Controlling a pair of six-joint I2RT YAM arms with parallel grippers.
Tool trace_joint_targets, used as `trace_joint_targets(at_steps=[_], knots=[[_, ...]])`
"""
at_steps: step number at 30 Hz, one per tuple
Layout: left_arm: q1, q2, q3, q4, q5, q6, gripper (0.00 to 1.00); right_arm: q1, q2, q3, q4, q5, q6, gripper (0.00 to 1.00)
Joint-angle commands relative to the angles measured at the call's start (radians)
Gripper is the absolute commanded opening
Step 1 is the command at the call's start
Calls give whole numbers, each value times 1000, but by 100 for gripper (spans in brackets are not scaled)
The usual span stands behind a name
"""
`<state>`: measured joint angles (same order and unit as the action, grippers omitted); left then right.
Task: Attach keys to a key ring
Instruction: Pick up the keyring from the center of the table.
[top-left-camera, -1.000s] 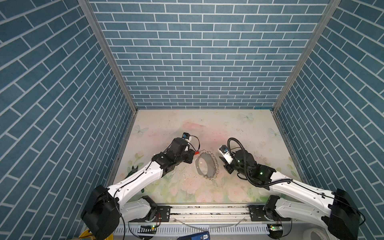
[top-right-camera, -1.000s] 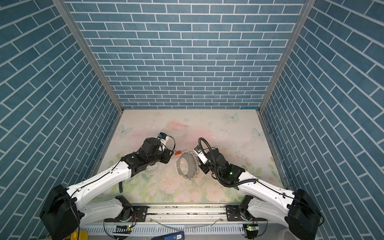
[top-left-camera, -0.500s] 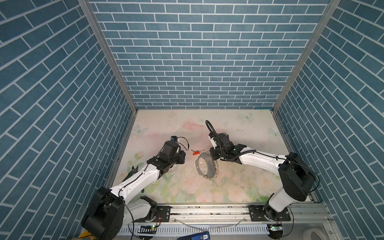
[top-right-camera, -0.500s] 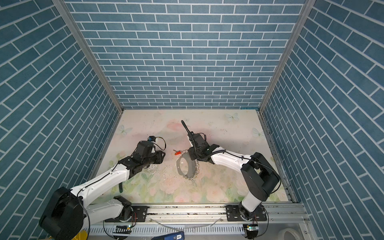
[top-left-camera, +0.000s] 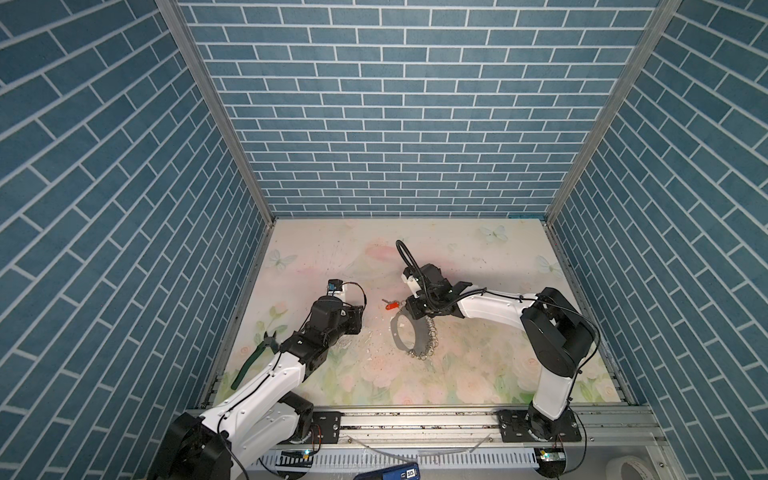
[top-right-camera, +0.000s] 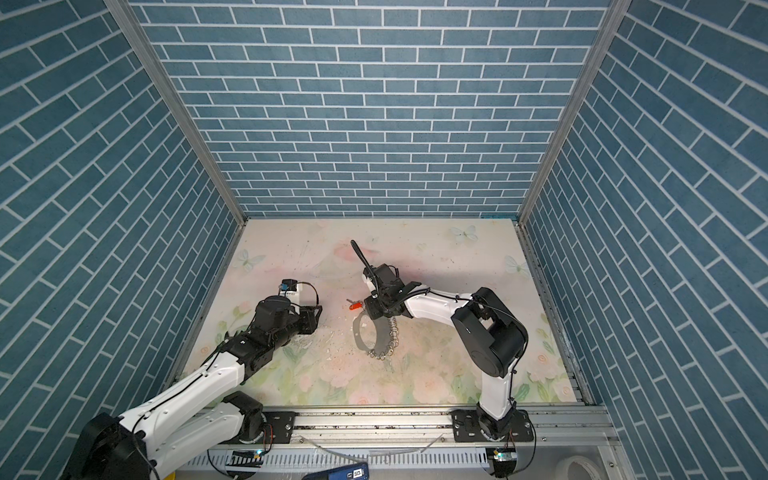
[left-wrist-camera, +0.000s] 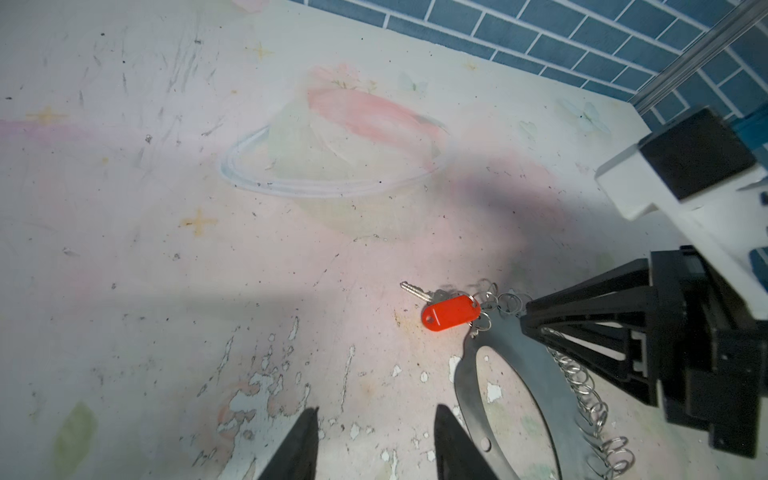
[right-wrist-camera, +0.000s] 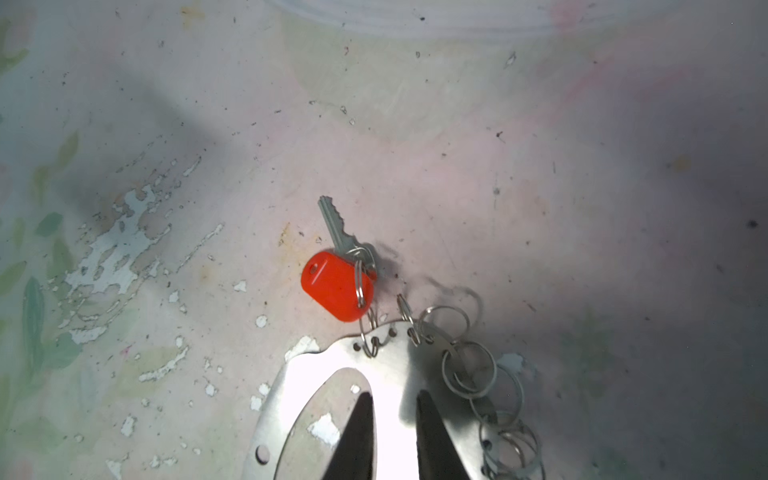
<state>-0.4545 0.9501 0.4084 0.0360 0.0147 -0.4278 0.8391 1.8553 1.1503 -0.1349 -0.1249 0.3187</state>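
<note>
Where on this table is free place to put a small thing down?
Free: the table strip under the back wall, and the front middle along the rail. Crowded: the middle, where the right gripper is at the key ring and orange-red tag.

— Blue brick walls (top-left-camera: 386, 124) on three sides, grey metal posts (top-left-camera: 216, 112) in the corners.
— And the tabletop (top-left-camera: 478, 266)?
— Pale, printed with flowers (top-left-camera: 465, 382) and butterflies (top-left-camera: 492, 233), scuffed, flaking in white patches (left-wrist-camera: 257, 380). A metal rail (top-left-camera: 415, 419) along the near edge.

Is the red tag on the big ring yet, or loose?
On, apparently: the red tag hangs from a small ring threaded through the key ring.
</note>
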Motion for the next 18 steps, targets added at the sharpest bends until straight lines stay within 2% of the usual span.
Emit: trace_joint_targets(at_steps=[1,18], knots=[[9,-10,-26,42,-14,18,47,10,33,55,-9,-22,37,18],[12,-17,-43,55,-16,19,48,28,97,92,-9,-5,27,16]])
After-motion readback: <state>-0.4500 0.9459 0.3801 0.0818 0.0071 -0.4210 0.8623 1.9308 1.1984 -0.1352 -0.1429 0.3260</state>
